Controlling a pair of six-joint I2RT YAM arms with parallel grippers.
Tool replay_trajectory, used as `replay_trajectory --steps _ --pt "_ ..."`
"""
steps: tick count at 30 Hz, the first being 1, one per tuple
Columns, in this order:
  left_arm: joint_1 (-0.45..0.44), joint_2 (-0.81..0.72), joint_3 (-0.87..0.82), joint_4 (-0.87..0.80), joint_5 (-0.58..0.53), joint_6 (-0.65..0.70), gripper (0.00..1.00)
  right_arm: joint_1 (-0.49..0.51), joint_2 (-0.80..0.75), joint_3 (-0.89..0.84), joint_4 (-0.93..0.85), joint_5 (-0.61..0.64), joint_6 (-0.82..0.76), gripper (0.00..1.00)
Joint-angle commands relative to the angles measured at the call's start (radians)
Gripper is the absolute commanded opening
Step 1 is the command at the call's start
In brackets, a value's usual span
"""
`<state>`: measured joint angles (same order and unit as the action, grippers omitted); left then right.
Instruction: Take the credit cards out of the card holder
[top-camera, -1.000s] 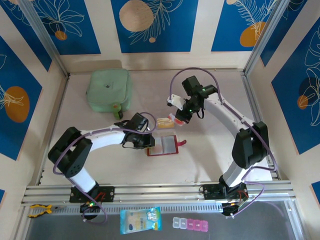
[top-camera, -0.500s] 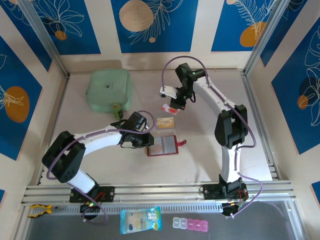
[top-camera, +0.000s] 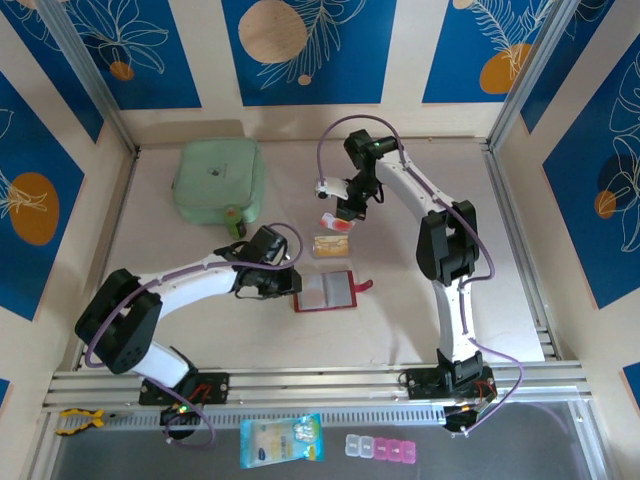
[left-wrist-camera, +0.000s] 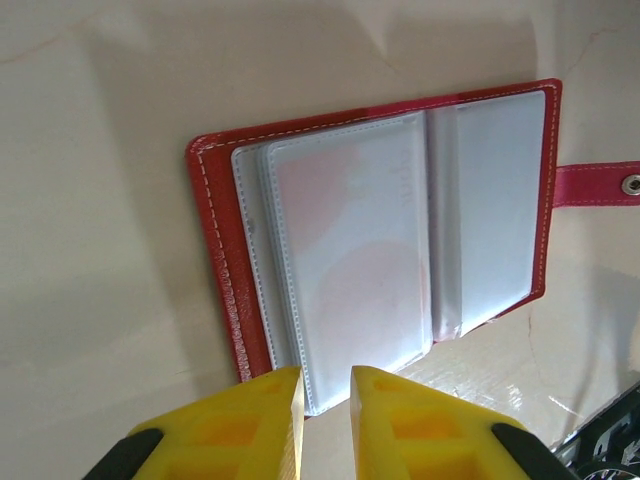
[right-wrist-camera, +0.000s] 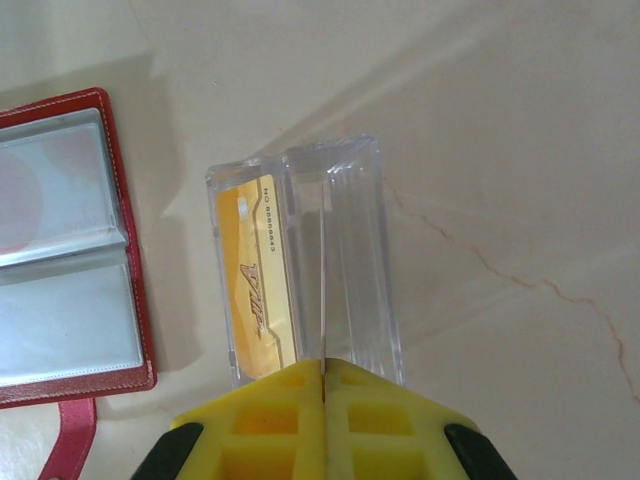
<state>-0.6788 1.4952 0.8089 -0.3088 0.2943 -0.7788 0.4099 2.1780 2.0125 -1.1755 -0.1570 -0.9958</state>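
The red card holder (top-camera: 330, 292) (left-wrist-camera: 220, 300) lies open flat on the table, greyish clear pockets up, its tab pointing right. My left gripper (top-camera: 292, 286) (left-wrist-camera: 326, 385) hovers at the holder's left edge, its yellow fingers a narrow gap apart with nothing pinched. My right gripper (top-camera: 342, 212) (right-wrist-camera: 323, 365) is shut on a thin red-pink credit card (top-camera: 333, 222) (right-wrist-camera: 323, 320), seen edge-on in the right wrist view. It hangs over a clear plastic box (right-wrist-camera: 345, 250) that holds a yellow credit card (top-camera: 331, 246) (right-wrist-camera: 257, 290).
A pale green pouch (top-camera: 218, 180) lies at the back left. Beyond the near rail lie a printed packet (top-camera: 282, 441), pink-and-clear little boxes (top-camera: 380, 447) and a yellow clamp (top-camera: 78, 420). Walls close the table's left, back and right sides.
My right gripper has brought the red-pink card lower above the clear box. The left gripper has stayed at the holder's edge.
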Motion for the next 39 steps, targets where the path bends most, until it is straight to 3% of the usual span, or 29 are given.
replay_trajectory --steps 1,9,19,25,30,39 --pt "0.013 -0.018 -0.014 -0.026 -0.010 0.002 0.21 -0.004 0.027 0.019 -0.031 -0.042 -0.019 0.07" --pt "0.016 -0.006 -0.016 -0.019 -0.003 0.005 0.21 -0.007 -0.004 -0.002 0.018 -0.030 0.009 0.14" --pt "0.016 0.024 -0.015 -0.001 0.006 0.013 0.20 -0.004 -0.125 -0.150 0.149 -0.049 0.155 0.12" --pt "0.016 0.042 -0.014 0.003 0.002 0.027 0.17 0.008 -0.263 -0.341 0.308 -0.097 0.372 0.10" --pt "0.017 0.067 -0.021 0.028 0.011 0.027 0.15 0.035 -0.375 -0.517 0.457 -0.097 0.644 0.10" --pt "0.016 0.099 -0.022 0.063 0.031 0.018 0.10 0.130 -0.474 -0.713 0.578 0.039 1.130 0.10"
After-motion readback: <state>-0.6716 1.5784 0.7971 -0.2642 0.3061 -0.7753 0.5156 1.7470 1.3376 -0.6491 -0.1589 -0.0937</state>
